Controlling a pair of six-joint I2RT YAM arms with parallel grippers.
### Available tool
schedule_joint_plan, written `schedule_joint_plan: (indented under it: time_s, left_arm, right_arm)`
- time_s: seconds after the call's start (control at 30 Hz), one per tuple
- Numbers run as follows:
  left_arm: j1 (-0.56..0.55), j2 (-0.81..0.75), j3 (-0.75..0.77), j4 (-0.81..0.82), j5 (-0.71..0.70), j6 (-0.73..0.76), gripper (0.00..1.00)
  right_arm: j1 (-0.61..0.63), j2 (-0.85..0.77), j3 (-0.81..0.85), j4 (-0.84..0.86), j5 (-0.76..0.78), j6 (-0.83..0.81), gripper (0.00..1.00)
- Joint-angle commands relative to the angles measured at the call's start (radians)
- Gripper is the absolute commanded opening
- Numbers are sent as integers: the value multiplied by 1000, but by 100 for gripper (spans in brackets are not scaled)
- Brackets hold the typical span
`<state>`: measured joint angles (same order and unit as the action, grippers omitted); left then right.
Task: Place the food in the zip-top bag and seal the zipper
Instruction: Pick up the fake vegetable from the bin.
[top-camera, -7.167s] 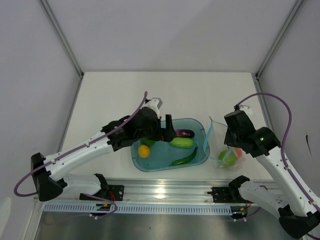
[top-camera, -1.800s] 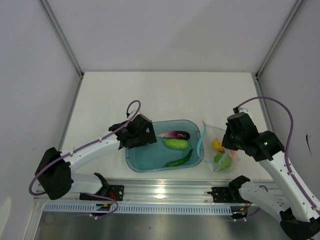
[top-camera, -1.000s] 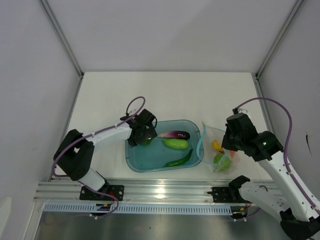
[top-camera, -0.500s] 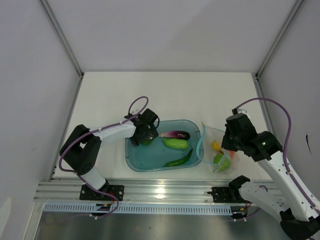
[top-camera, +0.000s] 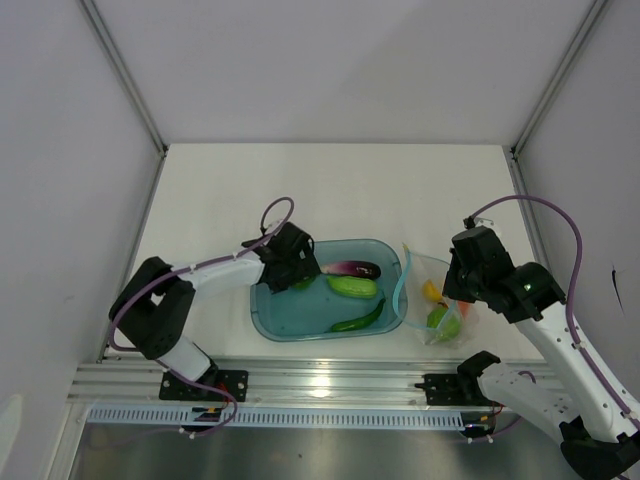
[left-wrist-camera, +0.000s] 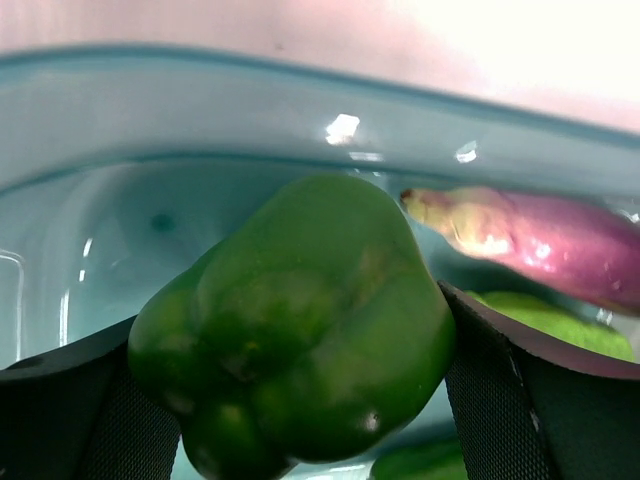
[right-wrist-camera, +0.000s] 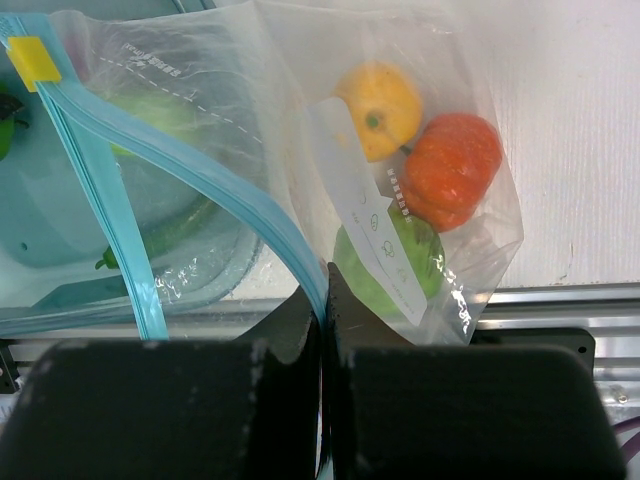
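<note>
My left gripper (top-camera: 297, 277) is inside the blue tub (top-camera: 300, 330) at its left end, shut on the green bell pepper (left-wrist-camera: 300, 320). The purple eggplant (top-camera: 347, 269), pale green cucumber (top-camera: 353, 287) and dark green chili (top-camera: 357, 320) lie in the tub; the eggplant also shows in the left wrist view (left-wrist-camera: 545, 240). My right gripper (right-wrist-camera: 324, 285) is shut on the teal zipper strip (right-wrist-camera: 215, 180) of the clear zip-top bag (top-camera: 436, 292), holding its mouth open. Inside the bag are a yellow-orange fruit (right-wrist-camera: 378, 110), a red tomato (right-wrist-camera: 450, 170) and a green round fruit (right-wrist-camera: 385, 262).
The tub sits near the table's front edge, beside the metal rail (top-camera: 330, 385). The bag lies right of the tub, its mouth facing the tub. Grey walls enclose the white table (top-camera: 340, 190) on three sides.
My left gripper reached into the tub's left end and closed on the green pepper. Earlier the yellow-orange fruit left the tub and now lies in the bag. The right arm holds still.
</note>
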<state>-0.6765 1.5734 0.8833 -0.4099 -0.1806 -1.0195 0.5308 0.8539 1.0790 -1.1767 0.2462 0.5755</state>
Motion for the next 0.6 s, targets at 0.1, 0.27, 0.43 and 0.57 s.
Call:
schedule_joint_plan:
  time_s: [0.1,0.27,0.43,0.57]
  left_arm:
    - [2,-87,-52,89,87,47,19]
    - [-44,-162,-47,83,99,65,12]
    - [-110,-234,-21,59,101,75,12]
    - [-158,-315,0,68,153,99,11]
  right_arm:
    - [1,2,21,12,11,-14,0]
    - [1,17,27,12,18,-20,0]
    - [1,27,22,14,19,-22,0]
    - [3,33,33,8,25,-26,0]
